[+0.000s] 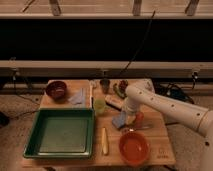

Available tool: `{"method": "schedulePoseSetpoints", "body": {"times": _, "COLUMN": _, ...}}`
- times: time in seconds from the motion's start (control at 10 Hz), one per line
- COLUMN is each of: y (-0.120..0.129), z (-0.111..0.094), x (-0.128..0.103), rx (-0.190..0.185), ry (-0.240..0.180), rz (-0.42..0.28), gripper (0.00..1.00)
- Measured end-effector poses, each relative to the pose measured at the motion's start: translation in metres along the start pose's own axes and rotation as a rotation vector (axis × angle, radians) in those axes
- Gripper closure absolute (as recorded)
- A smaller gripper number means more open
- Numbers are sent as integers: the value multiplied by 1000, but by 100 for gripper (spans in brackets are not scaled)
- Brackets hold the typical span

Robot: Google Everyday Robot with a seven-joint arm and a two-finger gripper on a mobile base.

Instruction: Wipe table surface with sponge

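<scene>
Tan wood fills the middle of the view, and that's the table surface [157,137], grain showing and a small dark logo [160,153] at its near right corner. In from the right comes the white arm [170,111], bent at the elbow and dropping toward the centre of the top. On the near left, the green tray [35,135] takes up a big share of the wood. Near right sits an orange-red bowl [134,148], just on the near side of the arm's tip. Far left there's a dark red bowl [56,90], with a pale blue-grey cloth [79,98] flat just to its right. A long yellow item [104,141] lies between tray and orange-red bowl. Past the tray's far right corner stands a green cup [100,106], a tan-and-white bar [114,101] just right of it, and a dark cup [105,85] at the far edge. Now the centre: the sponge [119,121], a small blue-grey block, lies on the wood. The gripper [128,119] is low, right at its right side, with an orange fruit [139,118] just beyond. Gripping the sponge or merely beside it, I cannot tell
</scene>
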Motion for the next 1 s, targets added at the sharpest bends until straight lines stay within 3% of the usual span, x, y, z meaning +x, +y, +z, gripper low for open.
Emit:
{"method": "schedulePoseSetpoints", "body": {"times": 0.2, "y": -1, "z": -7, "x": 4, "rx": 11, "ry": 9, "rz": 1, "gripper": 98}}
{"method": "schedulePoseSetpoints", "body": {"times": 0.3, "y": -2, "z": -9, "x": 5, "rx": 15, "ry": 15, "rz": 2, "gripper": 100}}
{"method": "schedulePoseSetpoints", "body": {"times": 0.7, "y": -9, "z": -6, "x": -22, "rx": 22, "ry": 30, "rz": -32, "gripper": 100}}
{"method": "schedulePoseSetpoints", "body": {"times": 1.0, "y": 3, "z": 1, "x": -38, "rx": 12, "ry": 27, "rz": -62, "gripper": 100}}
